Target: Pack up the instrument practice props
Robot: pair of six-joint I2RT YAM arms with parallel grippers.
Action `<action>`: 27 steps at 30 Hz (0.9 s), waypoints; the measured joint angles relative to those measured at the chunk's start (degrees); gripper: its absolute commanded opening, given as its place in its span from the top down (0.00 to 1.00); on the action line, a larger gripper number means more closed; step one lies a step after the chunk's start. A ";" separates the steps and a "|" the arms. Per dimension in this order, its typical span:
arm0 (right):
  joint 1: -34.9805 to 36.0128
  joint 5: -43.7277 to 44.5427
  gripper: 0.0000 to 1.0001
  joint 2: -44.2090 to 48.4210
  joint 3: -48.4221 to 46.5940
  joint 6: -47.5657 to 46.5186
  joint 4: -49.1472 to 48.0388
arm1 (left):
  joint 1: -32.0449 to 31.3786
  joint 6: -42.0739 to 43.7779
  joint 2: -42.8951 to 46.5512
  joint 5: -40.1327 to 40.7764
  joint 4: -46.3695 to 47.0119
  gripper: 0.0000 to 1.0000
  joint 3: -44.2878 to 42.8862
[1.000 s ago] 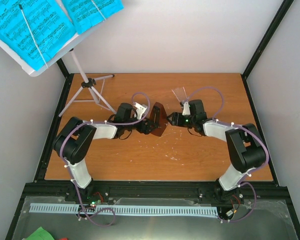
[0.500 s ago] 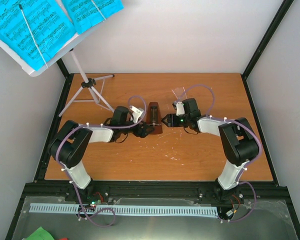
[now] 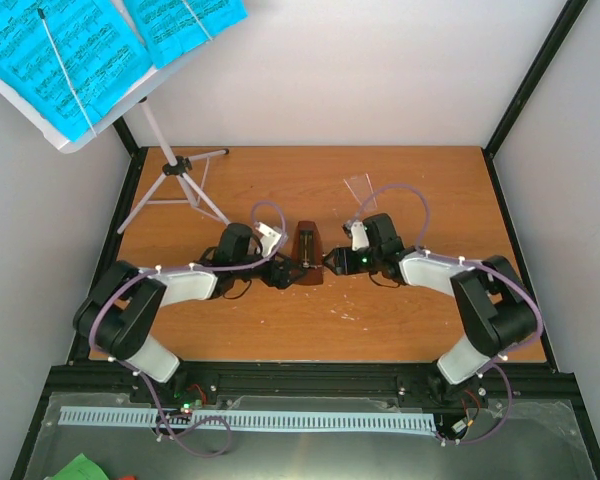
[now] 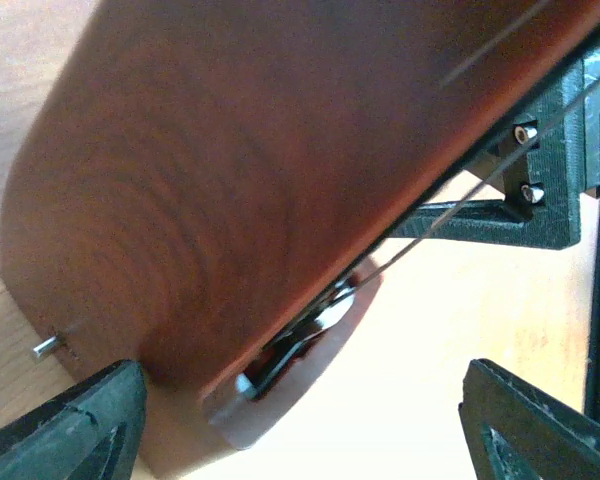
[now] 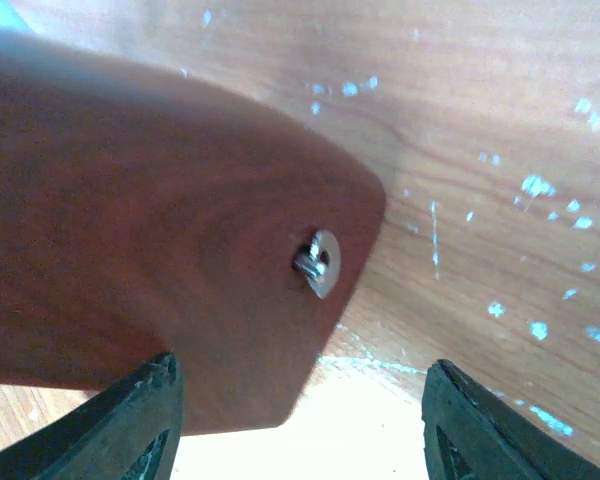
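The small brown pyramid metronome [image 3: 307, 256] stands on the wooden table [image 3: 280, 320] between my two grippers. My left gripper [image 3: 283, 271] is at its left side and my right gripper [image 3: 334, 263] at its right, both open. In the left wrist view the brown body [image 4: 240, 160] fills the frame and reaches down to the left finger of the left gripper [image 4: 300, 400]. In the right wrist view the metronome's side with its silver winding key [image 5: 318, 262] sits just above the open right gripper [image 5: 300, 385]. The clear cover [image 3: 360, 187] lies behind. The silver music stand [image 3: 170, 170] holds blue pages [image 3: 65, 55] at far left.
Black frame rails [image 3: 110, 240] border the table. The stand's tripod legs [image 3: 195, 195] spread over the far left corner, close behind my left arm. A white slotted strip [image 3: 240, 420] runs along the front below the arm bases.
The metronome has gone from tilted to standing upright and has shifted a little toward the front. Both grippers have moved nearer the front and now flank it.
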State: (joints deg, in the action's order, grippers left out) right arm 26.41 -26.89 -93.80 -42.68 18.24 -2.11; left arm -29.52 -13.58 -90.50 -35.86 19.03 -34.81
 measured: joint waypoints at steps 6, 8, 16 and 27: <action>-1.75 5.42 0.29 10.27 -0.66 0.11 4.68 | -0.74 -3.45 10.27 5.57 -7.54 0.01 -1.07; -4.66 6.75 0.29 12.26 -2.19 0.09 6.36 | -0.09 -5.53 14.78 6.91 -11.41 0.00 -2.73; -15.08 11.78 0.34 3.45 -17.38 -2.21 13.77 | 11.08 -7.30 23.08 3.15 -26.05 0.00 -17.18; -18.56 15.85 0.47 -21.40 -39.41 -10.56 24.28 | 12.22 5.55 35.47 21.66 -29.40 0.00 -16.81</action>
State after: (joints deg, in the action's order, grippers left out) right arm 7.86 -11.05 -115.20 -82.08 7.68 22.17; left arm -17.30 -8.03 -55.02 -14.20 -10.37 -51.62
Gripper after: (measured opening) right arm 0.549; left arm 0.995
